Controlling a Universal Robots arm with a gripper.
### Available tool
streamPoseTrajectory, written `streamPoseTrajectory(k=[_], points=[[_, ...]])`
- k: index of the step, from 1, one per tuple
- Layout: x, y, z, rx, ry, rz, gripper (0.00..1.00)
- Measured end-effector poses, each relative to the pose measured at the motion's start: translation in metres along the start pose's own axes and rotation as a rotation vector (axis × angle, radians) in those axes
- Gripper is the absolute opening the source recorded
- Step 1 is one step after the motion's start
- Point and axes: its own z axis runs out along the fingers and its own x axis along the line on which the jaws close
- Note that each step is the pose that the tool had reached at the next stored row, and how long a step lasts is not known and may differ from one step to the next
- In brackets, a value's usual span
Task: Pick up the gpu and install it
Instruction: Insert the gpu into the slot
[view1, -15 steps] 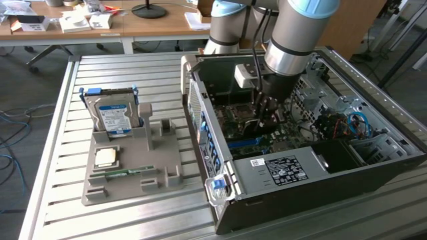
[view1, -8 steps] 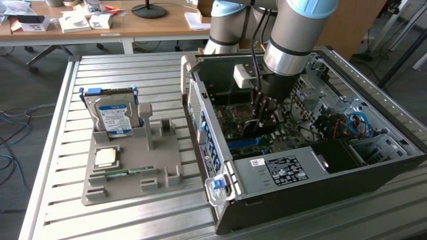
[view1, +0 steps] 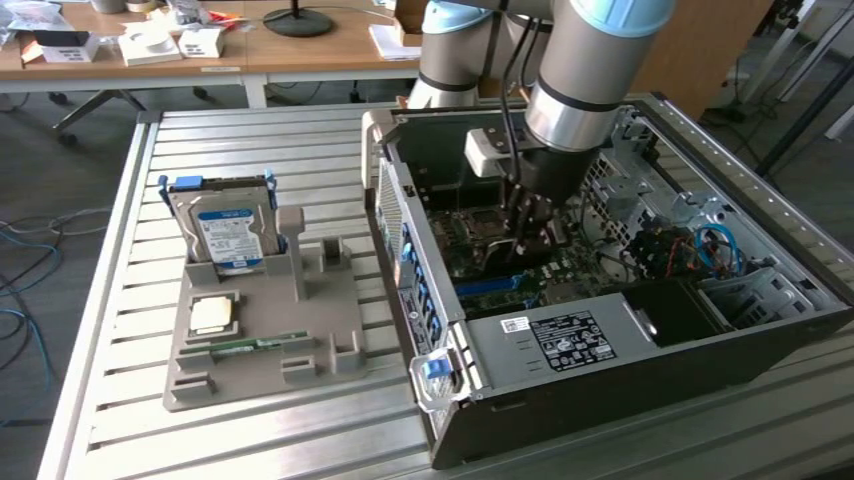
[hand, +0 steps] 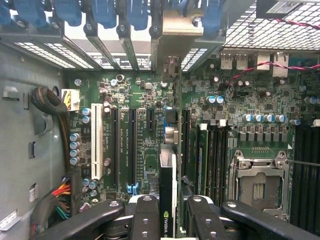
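The gpu (hand: 167, 170) is seen edge-on as a slim dark card with a green logo near my fingers. It stands upright over the green motherboard (hand: 145, 165) inside the open computer case (view1: 427, 300). Its metal bracket (hand: 177, 30) sits at the case's rear slot openings. My gripper (hand: 166, 212) is shut on the card's upper edge, with one black finger (hand: 145, 212) on each side. In the exterior view the gripper (view1: 527, 225) reaches down into the middle of the case. Whether the card's lower edge sits in a slot is hidden.
A white slot (hand: 97, 142) and black slots lie beside the card, and a CPU socket (hand: 257, 185) on the other side. On the exterior view's left, a grey fixture (view1: 254, 340) holds a hard drive (view1: 227, 235). The power supply (view1: 567, 340) fills the case's near end.
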Motion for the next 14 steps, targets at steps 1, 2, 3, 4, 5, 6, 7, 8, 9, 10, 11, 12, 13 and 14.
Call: streamPoseTrajectory(k=[1,2,3,4,5,6,7,8,9,10,11,12,13,14], points=[[0.0,0.0005,0.0,0.0005,0.0,0.0,0.26],[0.0,0.001,0.0,0.0011,0.0001,0.0,0.26],[0.0,0.0015,0.0,0.0017,0.0,0.0,0.26],[0.0,0.0021,0.0,0.0024,0.0,0.0,0.26],[0.0,0.0027,0.0,0.003,0.0,0.0,0.26],[0.0,0.0033,0.0,0.0037,0.0,0.0,0.26],[0.0,0.0039,0.0,0.0044,0.0,0.0,0.26],[0.0001,0.0047,0.0,0.0052,0.0,0.0,0.26],[0.0,0.0052,0.0,0.0059,-0.0001,0.0,0.26],[0.0,0.0057,0.0,0.0063,0.0,0.0,0.26],[0.0,0.0059,0.0,0.0066,0.0,0.0,0.26],[0.0001,0.0061,0.0,0.0068,0.0,0.0,0.26],[0.0001,0.0063,0.0,0.0068,-0.0001,0.0,0.26],[0.0001,0.0063,0.0,0.0069,-0.0001,0.0,0.26]])
